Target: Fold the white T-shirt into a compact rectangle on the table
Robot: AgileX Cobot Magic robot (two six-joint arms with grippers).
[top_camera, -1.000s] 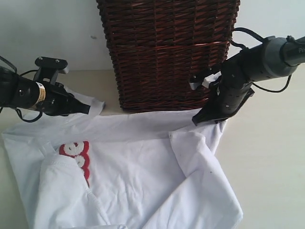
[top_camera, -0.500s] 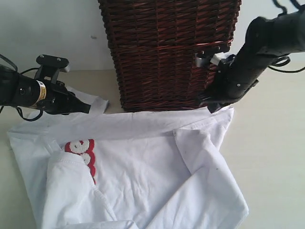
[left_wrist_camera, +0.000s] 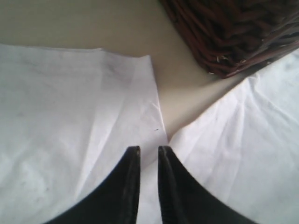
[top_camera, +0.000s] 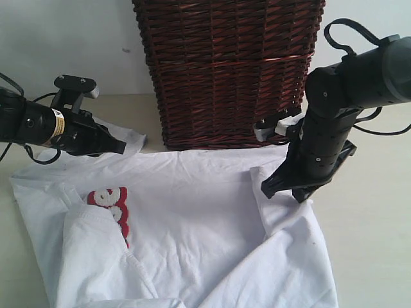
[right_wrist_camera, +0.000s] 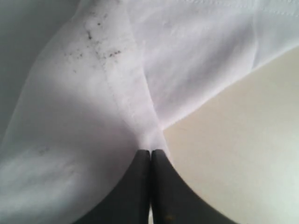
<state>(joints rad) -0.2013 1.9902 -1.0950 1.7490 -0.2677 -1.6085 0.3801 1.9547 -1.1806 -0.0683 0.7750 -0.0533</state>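
Left arm: low and nearly level, coming in from the table's [top_camera: 376, 212] left side. The left gripper [left_wrist_camera: 148, 151] points toward the basket's [top_camera: 225, 70] left foot. Its jaws are a narrow slit apart with nothing between them, over the shirt's [top_camera: 192, 218] far left corner.
Right arm: angled steeply down by the basket's right front corner. The right gripper [right_wrist_camera: 150, 152] is pinched tight on a fold at the shirt's right edge.
Shirt: spread on the table before the basket, long axis left to right. The red patch [top_camera: 110, 205] at left is half under a folded flap. Neck direction unclear.
Basket: dark wicker, at the table's back, just beside the shirt's far edge, between the two arms.
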